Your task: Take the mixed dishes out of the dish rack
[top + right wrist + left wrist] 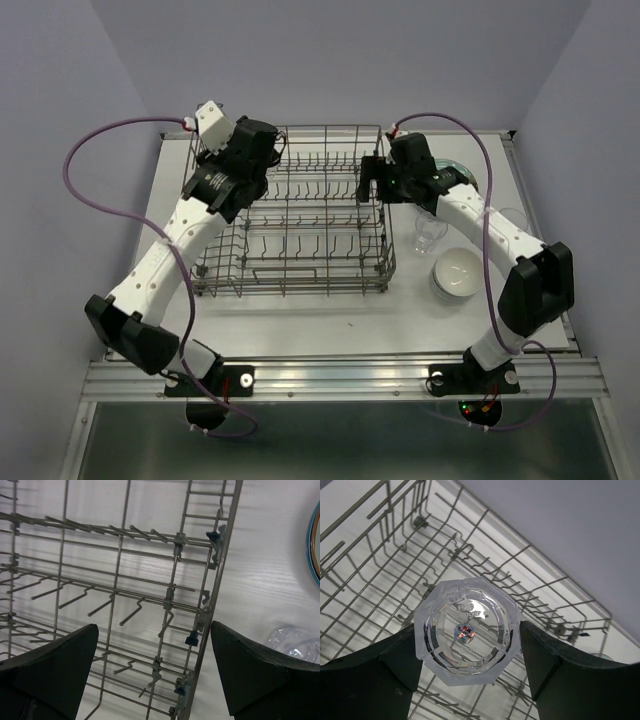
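Your left end effector [470, 652] is clamped on a clear glass [467, 630] above the far-left corner of the dish rack [290, 288]. The glass's base faces the wrist camera, so its long axis runs away from the lens, mouth probably toward the rack floor. Your right end effector [153, 635] gapes wide over the rack's right wall. Stacked white bowls [458, 272] sit on the counter [330, 320] beyond.

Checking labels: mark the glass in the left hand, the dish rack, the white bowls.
held glass [467, 632]: left wrist view, centre of its facing end.
dish rack [290, 291]: top view, near wire wall.
white bowls [458, 270]: top view, inside the top bowl.
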You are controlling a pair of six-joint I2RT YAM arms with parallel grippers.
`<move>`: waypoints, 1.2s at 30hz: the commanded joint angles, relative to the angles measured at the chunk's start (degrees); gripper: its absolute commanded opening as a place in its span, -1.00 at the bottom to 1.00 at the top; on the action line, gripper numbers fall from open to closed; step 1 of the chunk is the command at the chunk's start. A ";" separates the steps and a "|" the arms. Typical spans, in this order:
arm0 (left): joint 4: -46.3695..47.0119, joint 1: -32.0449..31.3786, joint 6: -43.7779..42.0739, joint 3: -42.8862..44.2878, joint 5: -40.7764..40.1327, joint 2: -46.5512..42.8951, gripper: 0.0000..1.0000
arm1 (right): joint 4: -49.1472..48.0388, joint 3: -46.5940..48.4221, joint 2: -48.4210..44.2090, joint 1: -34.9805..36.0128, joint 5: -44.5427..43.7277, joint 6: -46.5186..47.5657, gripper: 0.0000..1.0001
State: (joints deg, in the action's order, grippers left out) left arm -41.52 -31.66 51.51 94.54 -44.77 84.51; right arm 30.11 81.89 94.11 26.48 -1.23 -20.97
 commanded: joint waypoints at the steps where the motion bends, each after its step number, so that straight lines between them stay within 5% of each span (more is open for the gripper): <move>1: 17.59 0.19 -11.07 -4.00 8.10 -8.74 -1.00 | -0.84 5.73 -3.31 0.50 -1.40 1.81 1.00; 7: 27.98 0.28 -16.70 -7.18 21.64 -12.97 -1.00 | -2.94 5.57 -10.60 0.50 3.49 6.11 1.00; 13: 36.92 0.37 -15.04 -10.25 40.78 -14.90 -1.00 | -13.73 -1.28 -18.95 0.50 32.54 11.83 1.00; 18: 41.08 0.37 -11.35 -12.36 51.61 -13.76 -1.00 | -21.05 -2.52 -19.40 0.50 44.89 9.73 1.00; 32: 50.56 0.37 -1.42 -20.53 54.70 -15.25 -1.00 | -52.58 -4.36 -14.57 0.50 50.00 -7.75 1.00; 35: 52.85 0.46 1.13 -22.91 55.14 -15.87 -1.00 | -60.31 -6.21 -14.30 0.50 51.42 -13.03 0.86; 36: 53.55 0.46 1.58 -23.87 55.23 -16.04 -1.00 | -60.69 -6.13 -14.13 1.02 51.16 -14.43 0.41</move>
State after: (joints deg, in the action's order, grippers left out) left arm 4.40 -31.22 49.69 72.40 8.93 71.42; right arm -14.70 75.75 80.38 26.33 46.15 -27.59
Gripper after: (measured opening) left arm 0.810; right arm 0.945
